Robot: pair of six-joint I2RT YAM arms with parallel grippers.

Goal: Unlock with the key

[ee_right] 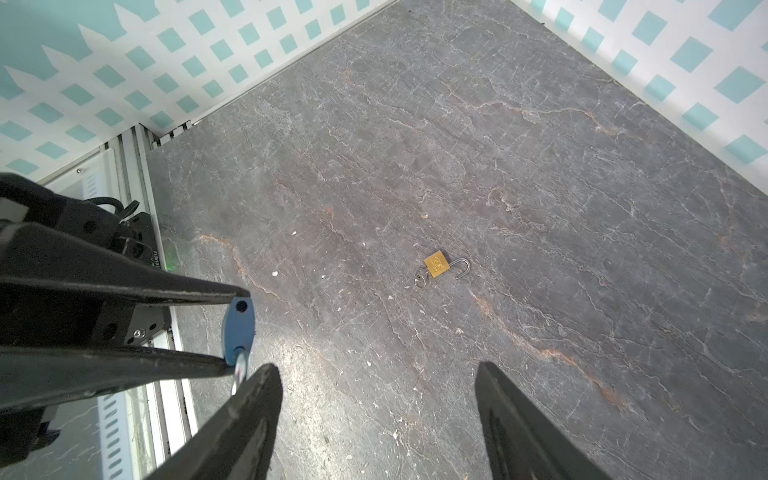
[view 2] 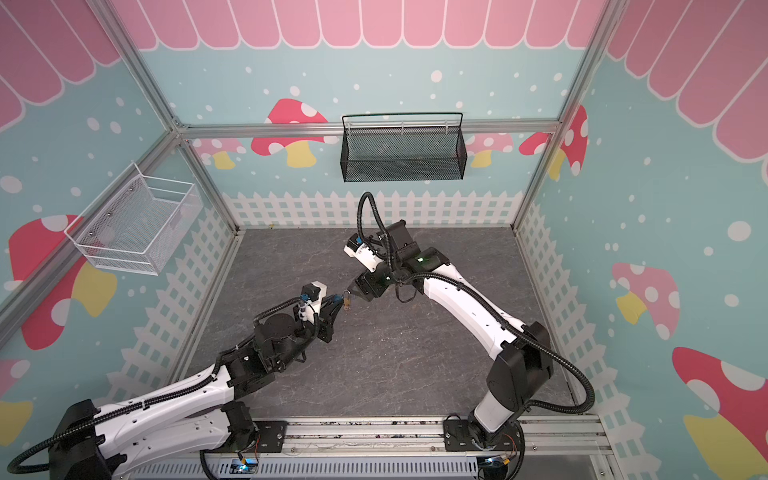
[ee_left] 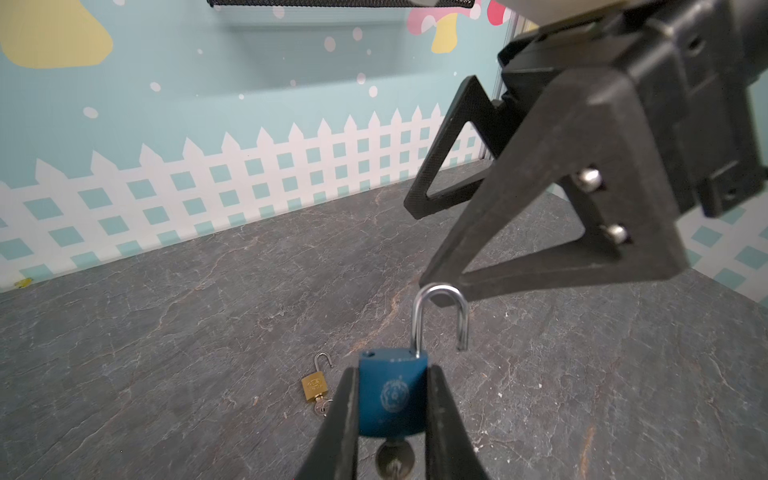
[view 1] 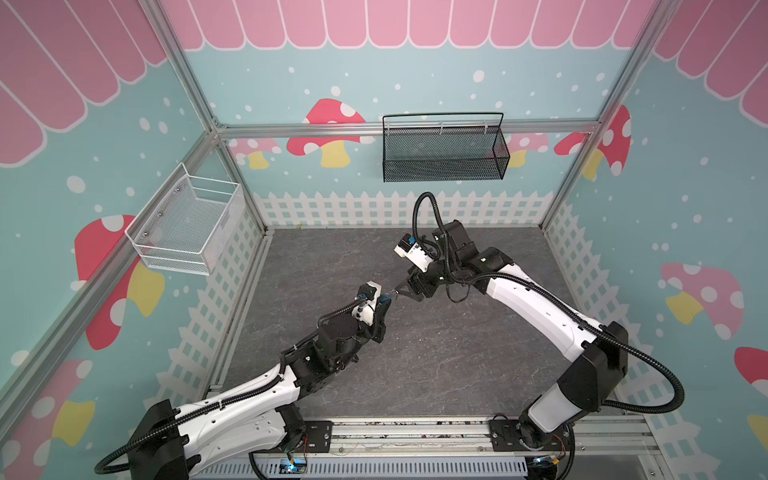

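Two padlocks show open shackles. The left end effector [ee_left: 392, 370] pinches the blue padlock [ee_left: 392, 395] above the surface [ee_left: 208, 332], key [ee_left: 395, 457] in its underside. Its long axis points toward the spread right end effector [ee_right: 376, 368], one finger just at the shackle [ee_left: 440, 293]. The brass padlock [ee_right: 436, 265] lies below.

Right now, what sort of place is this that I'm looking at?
Likely a robot test cell dressed as a play set: a silver aluminium frame holds walls printed with red mushrooms and a white picket fence, and two white-and-black robot arms stand on a front rail.
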